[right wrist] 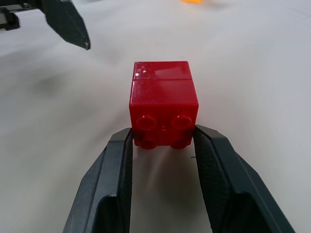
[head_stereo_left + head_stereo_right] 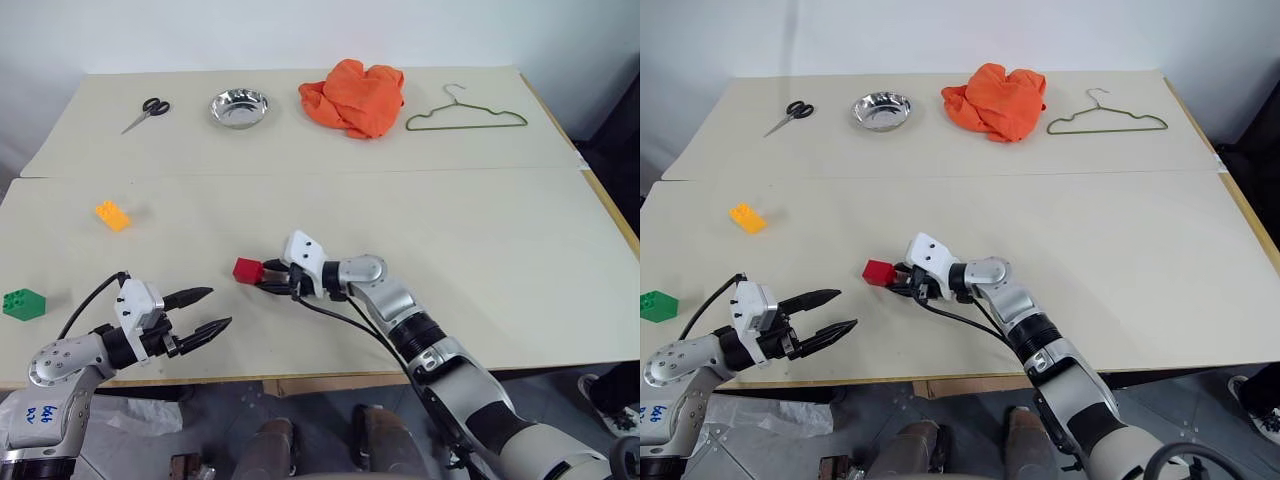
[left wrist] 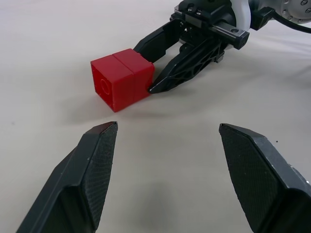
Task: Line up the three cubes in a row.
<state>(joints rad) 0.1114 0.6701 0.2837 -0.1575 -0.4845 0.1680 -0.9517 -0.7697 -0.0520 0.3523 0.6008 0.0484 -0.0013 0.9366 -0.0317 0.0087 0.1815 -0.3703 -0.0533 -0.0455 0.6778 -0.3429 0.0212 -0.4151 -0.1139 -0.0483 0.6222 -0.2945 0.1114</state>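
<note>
The red cube (image 2: 247, 269) is held on its side just above the table, studs facing my right gripper (image 2: 272, 277). That gripper reaches in from the right, and its two black fingers (image 1: 116, 160) press the studded end from both sides, shut on it. My left gripper (image 2: 218, 308) hovers open and empty near the front edge, a little left of the red cube and pointing at it. The orange-yellow cube (image 2: 112, 215) sits farther left and back. The green cube (image 2: 23, 303) rests at the far left edge.
Along the far side of the table (image 2: 480, 220) lie scissors (image 2: 147, 113), a metal bowl (image 2: 239, 107), a crumpled orange cloth (image 2: 355, 95) and a green wire hanger (image 2: 465, 118). A seam crosses the tabletop between them and the cubes.
</note>
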